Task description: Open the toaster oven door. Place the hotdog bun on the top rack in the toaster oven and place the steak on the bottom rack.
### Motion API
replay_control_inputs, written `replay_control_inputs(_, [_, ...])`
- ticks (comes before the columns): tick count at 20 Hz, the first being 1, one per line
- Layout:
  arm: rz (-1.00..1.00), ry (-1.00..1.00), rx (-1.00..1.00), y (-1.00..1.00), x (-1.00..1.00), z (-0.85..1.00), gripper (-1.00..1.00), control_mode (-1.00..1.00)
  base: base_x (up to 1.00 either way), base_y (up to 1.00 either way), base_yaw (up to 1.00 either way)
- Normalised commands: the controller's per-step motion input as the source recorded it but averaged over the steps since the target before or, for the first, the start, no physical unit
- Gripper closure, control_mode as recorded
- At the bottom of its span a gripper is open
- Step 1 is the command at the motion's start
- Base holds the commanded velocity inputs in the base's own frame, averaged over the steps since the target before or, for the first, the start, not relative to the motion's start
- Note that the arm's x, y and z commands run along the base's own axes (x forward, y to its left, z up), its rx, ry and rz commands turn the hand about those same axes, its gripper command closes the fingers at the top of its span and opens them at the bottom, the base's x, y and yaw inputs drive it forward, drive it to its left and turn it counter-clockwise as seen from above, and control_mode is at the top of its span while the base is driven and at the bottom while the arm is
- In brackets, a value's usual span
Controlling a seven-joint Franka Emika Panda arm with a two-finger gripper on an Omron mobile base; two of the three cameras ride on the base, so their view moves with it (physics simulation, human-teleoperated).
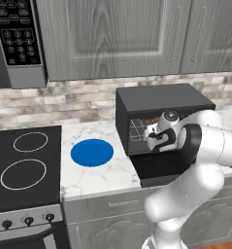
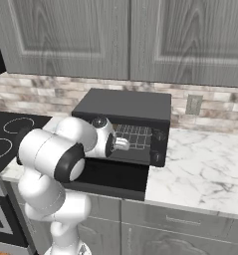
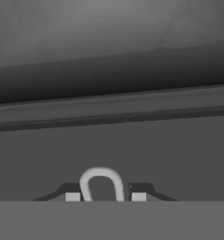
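The toaster oven (image 1: pixel 161 99) (image 2: pixel 125 105) stands on the counter, and its door (image 1: pixel 158 171) (image 2: pixel 110 178) lies folded down flat in front. My gripper (image 1: pixel 147 136) (image 2: pixel 122 144) (image 3: pixel 105 197) reaches into the oven's mouth at rack level. A silver wire grid (image 2: pixel 135 134) (image 1: pixel 136 130) shows behind it. In the hand view the bottom rack's small front loop (image 3: pixel 100 170) sits between my fingertips (image 3: pixel 72 197), with a gap at its right side. A thin orange-tan sliver (image 1: pixel 145 119) shows high inside the oven; I cannot tell whether it is the hotdog bun. The steak is out of view.
A bare blue round plate (image 1: pixel 91 152) lies on the marble counter left of the oven. A black stovetop (image 1: pixel 23 163) is further left, with a keypad microwave (image 1: pixel 18 39) above it. Grey cabinets hang overhead. Open counter (image 2: pixel 205 169) stretches right of the oven.
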Motion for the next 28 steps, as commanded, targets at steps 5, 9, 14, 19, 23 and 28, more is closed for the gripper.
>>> replay_control_inputs(5, [0.00, 0.00, 0.00, -0.23, -0.65, 0.00, 1.00, -1.00, 0.00, 0.00, 0.00])
replay_control_inputs(9, [0.00, 0.00, 0.00, -0.26, -0.83, 0.00, 1.00, -1.00, 0.00, 0.00, 0.00])
replay_control_inputs(14, [0.00, 0.00, 0.00, -0.13, -0.88, 0.01, 1.00, -1.00, 0.00, 0.00, 0.00])
replay_control_inputs(19, [0.00, 0.00, 0.00, -0.13, -0.74, 0.00, 1.00, -1.00, 0.00, 0.00, 0.00])
replay_control_inputs(23, [0.00, 0.00, 0.00, -0.02, -0.28, 0.28, -1.00, -1.00, 0.00, 0.00, 0.00])
replay_control_inputs(28, [0.00, 0.00, 0.00, 0.00, -0.04, 0.96, -1.00, -1.00, 0.00, 0.00, 0.00])
